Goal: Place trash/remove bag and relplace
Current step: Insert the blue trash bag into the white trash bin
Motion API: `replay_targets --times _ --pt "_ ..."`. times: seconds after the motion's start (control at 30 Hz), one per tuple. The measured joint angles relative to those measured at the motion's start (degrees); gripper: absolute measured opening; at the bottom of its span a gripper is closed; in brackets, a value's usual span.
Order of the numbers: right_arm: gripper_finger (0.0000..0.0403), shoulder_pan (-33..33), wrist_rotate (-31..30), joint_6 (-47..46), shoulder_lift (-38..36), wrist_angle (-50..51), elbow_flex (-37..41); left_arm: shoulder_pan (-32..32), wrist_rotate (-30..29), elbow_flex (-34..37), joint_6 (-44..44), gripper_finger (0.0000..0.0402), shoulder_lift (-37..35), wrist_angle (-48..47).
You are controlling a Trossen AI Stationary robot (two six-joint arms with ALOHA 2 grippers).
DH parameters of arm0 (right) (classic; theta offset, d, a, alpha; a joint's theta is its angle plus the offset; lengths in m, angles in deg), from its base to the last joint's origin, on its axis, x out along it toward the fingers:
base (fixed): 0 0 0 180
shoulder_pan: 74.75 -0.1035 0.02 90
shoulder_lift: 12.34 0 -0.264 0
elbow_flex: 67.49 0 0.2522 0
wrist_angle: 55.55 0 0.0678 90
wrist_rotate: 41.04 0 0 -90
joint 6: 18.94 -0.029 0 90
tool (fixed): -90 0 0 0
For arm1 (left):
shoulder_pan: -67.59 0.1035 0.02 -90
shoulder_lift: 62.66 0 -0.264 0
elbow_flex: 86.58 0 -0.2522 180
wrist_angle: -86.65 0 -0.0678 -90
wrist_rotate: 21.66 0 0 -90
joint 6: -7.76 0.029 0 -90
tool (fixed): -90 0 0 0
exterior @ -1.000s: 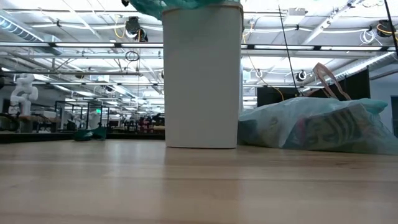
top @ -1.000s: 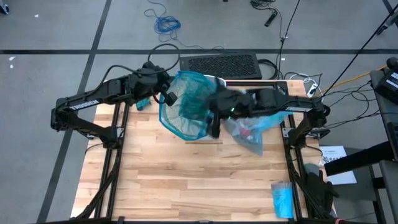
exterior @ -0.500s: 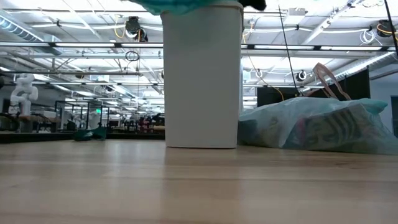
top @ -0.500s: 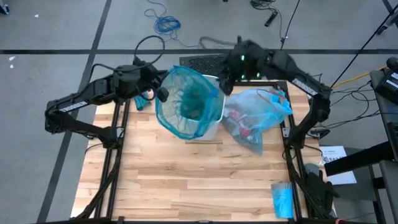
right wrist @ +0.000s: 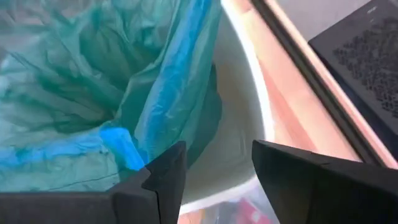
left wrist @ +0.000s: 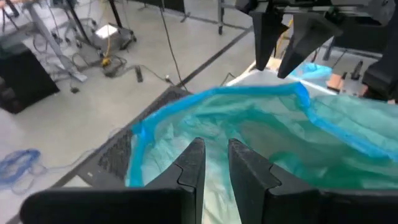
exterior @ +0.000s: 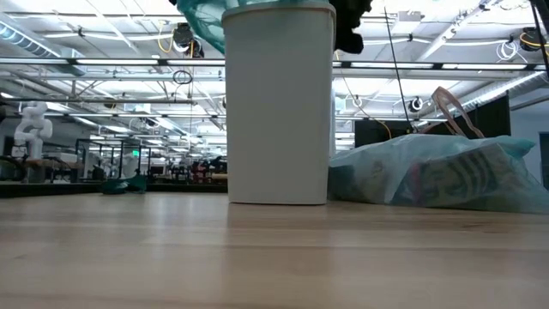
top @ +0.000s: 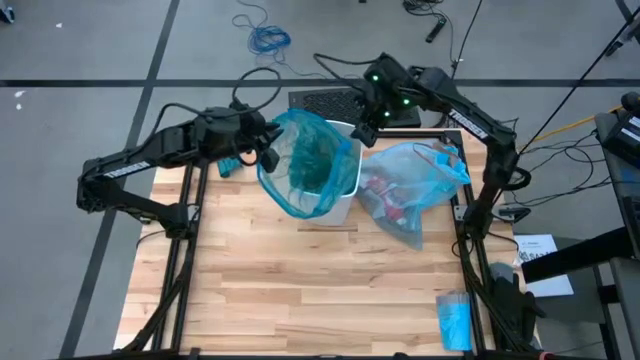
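Observation:
A white bin (top: 346, 203) stands upright at the table's far middle, lined with a teal-green bag (top: 305, 165) whose mouth gapes wide above it. Beside it on the right lies the pale blue bag (top: 422, 185), resting on its side with red-and-white trash (top: 393, 207) inside. My left gripper (left wrist: 215, 155) is at the teal bag's left rim, its fingers a narrow gap apart. My right gripper (right wrist: 217, 158) hovers open over the bin's far right rim (right wrist: 252, 93), beside the teal bag's blue hem (right wrist: 124, 146). My left gripper points level from the table's left at the teal bag's rim (left wrist: 140, 134). Whether its fingers (left wrist: 194, 163) touch the film I cannot tell, since the view looks along them. My right gripper touches nothing.
A black keyboard (top: 352, 103) lies behind the bin at the far edge. A small folded blue packet (top: 453, 320) sits at the near right corner. The near half of the wooden table (top: 300, 290) is bare.
My right gripper has swung from over the right part of the teal bag's mouth toward the table's far edge and dipped down by the bin's far right rim. The teal bag's left side now droops a little lower over the bin's rim.

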Motion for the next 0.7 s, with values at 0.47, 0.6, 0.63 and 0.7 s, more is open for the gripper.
replay_targets --times 0.47,0.6,0.63,0.7 --pt "0.0011 -1.8 -2.4 -3.8 2.9 -0.7 0.0 -10.6 -1.3 0.0 -7.6 0.0068 -4.5 -10.8" --pt "0.0002 -6.4 -2.4 -13.1 2.9 -6.2 0.0 -14.1 -2.3 0.0 -7.6 0.0068 -7.2 -10.6" --pt "0.0001 -8.0 -2.5 -15.6 2.9 -8.7 0.0 -14.7 -2.4 0.0 -7.6 0.0068 -7.7 -10.6" --pt "0.0001 -11.1 -2.9 -20.3 3.0 -14.2 0.0 -15.7 -2.4 0.0 -7.6 0.0068 -8.5 -10.7"
